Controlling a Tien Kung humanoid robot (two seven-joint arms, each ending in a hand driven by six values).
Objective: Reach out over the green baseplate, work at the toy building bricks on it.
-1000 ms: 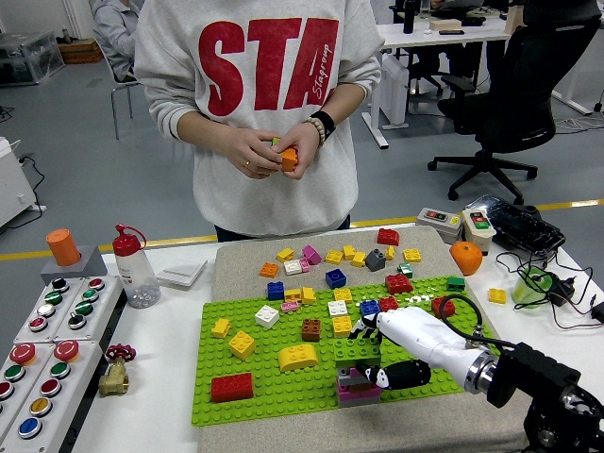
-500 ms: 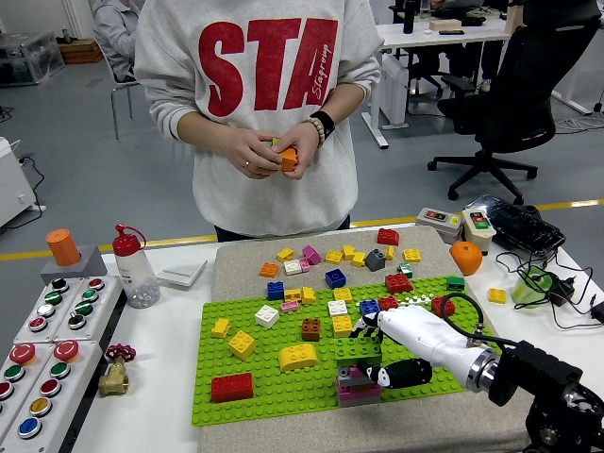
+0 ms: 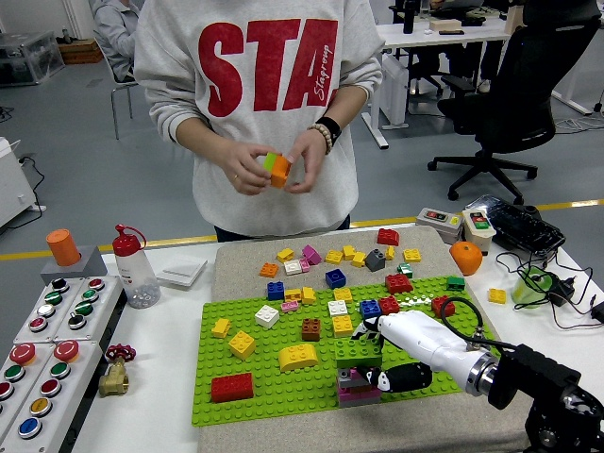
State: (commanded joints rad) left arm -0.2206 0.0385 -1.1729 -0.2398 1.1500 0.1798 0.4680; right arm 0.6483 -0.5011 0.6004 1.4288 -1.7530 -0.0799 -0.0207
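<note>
Since the bricks are rigid, light, smooth plastic locked by studs, the green-over-pink stack [image 3: 359,370] at lower centre of the green baseplate [image 3: 274,387] is judged best pinched across its side walls; right hand [image 3: 392,354] has fingers curled closed around that stack, thumb low, white fingers on top

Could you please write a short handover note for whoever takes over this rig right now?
Right hand: fingers curled around the stacked green-over-pink toy brick block near the front edge of the green studded baseplate.
Left hand: not in view.
Person at the far side holds a small orange-and-green brick piece in both hands, above the table.
Loose bricks sit on the baseplate, including the red flat brick and the yellow arched brick; more lie on the grey mat behind.
Done: stack gripped. Left: working it; whether it is seated or free cannot be told.
</note>
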